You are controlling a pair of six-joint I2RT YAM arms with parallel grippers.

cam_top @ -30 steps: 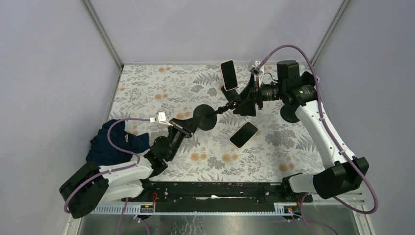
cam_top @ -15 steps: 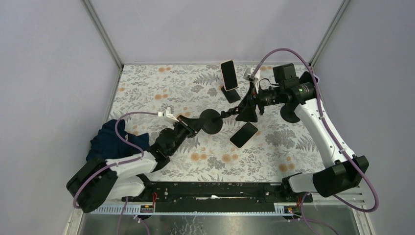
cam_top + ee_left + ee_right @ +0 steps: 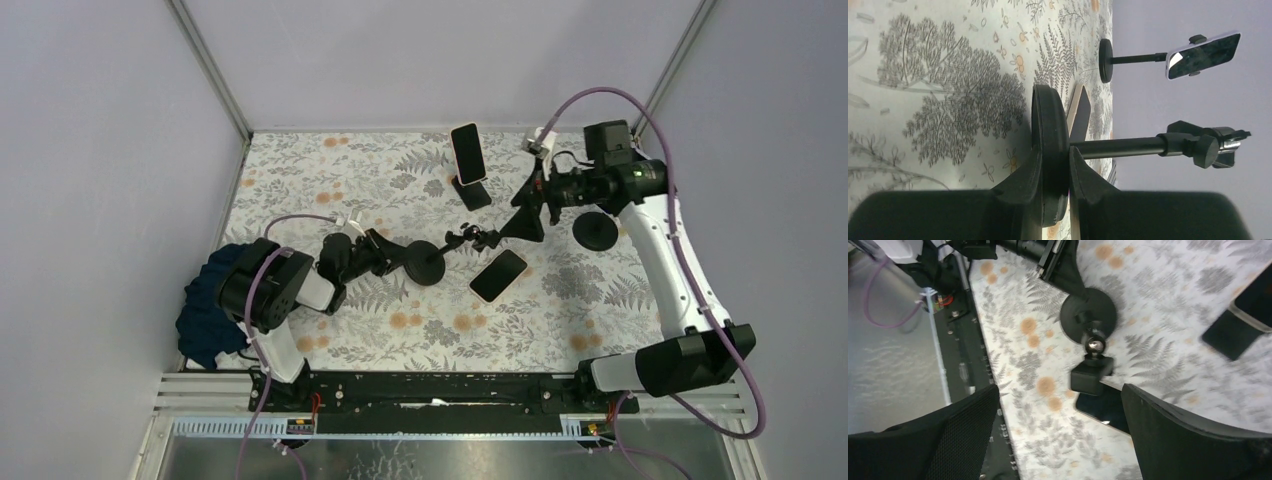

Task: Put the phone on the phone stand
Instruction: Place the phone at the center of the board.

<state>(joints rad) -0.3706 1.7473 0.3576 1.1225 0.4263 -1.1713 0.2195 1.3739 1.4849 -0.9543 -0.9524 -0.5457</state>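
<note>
The left claw (image 3: 1050, 160) was clenched on the phone stand (image 3: 445, 250), its two fingers (image 3: 1018, 182) pinching the rim of the round black base (image 3: 1048, 115) from either side. In the left wrist view the base sat low against the floral table (image 3: 330, 180), but real contact could not be made out. The stem rose straight off the base to the clamp head (image 3: 487, 238), and that head was bare.

Over on the other side, the right claw (image 3: 1059, 390) hung released, jaws spread wide. It was just beside the clamp head and touching nothing. Its own camera looked straight down on the head, with the base and the left claw beyond it.

And the phone (image 3: 498, 275)? It was flat on the table, screen dark, lying at an angle just beside the stand's head on the near side. Nobody had hold of it. In the right wrist view a good part of it showed from under the clamp head.

Farther back, a second phone (image 3: 467, 153) was already perched on a second stand (image 3: 476, 193). A third stand, holding a phone, stood on the table near the right arm. A dark blue cloth (image 3: 200, 305) was bunched at the left edge.
</note>
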